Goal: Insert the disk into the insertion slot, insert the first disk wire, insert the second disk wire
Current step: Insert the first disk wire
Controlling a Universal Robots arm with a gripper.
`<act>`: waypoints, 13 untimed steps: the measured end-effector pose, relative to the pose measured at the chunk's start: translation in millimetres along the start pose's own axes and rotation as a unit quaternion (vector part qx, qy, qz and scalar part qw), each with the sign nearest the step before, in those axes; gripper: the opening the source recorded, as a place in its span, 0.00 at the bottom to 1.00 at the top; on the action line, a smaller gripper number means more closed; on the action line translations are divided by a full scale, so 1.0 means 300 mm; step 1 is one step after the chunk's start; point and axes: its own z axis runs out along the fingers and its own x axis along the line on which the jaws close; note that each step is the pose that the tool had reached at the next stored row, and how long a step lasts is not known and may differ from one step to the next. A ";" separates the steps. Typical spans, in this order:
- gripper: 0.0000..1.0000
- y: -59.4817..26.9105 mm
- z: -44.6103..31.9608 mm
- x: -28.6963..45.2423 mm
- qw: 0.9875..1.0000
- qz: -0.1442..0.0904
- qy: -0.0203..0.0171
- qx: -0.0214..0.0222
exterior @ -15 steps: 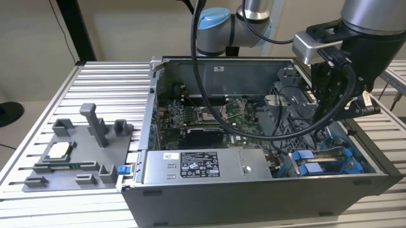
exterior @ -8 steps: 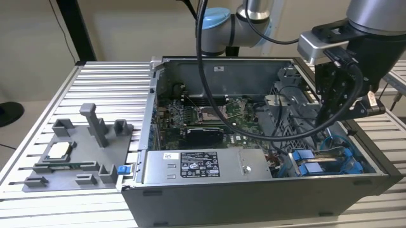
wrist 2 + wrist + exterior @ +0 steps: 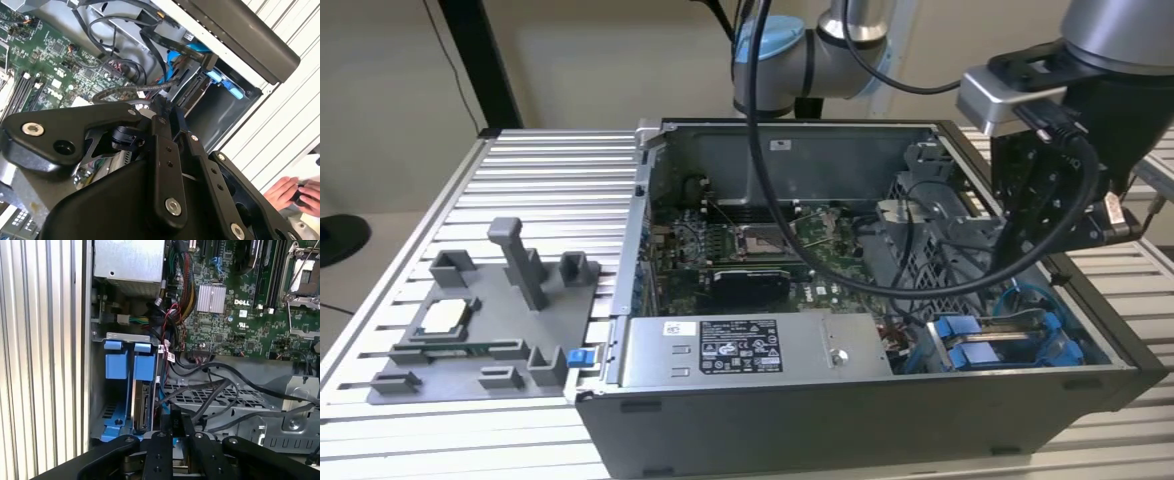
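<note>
The disk (image 3: 141, 407) sits in the insertion slot (image 3: 114, 412), long axis running into the bay, connector edge outward; the hand (image 3: 179, 421) hovers just beside that edge among black wires (image 3: 210, 390); it is clenched.

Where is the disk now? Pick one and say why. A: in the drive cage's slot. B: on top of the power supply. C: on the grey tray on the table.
A: in the first wrist view the disk stands on edge inside the slot, its connector end facing out below its blue frame.
</note>
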 end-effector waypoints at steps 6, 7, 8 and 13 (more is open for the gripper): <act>0.00 -0.006 0.001 0.000 1.000 0.000 0.000 0.000; 0.00 -0.006 0.001 0.001 1.000 0.000 0.000 0.000; 0.00 -0.006 0.001 0.001 1.000 0.000 0.000 0.000; 0.00 -0.007 0.001 0.001 1.000 0.000 0.000 0.000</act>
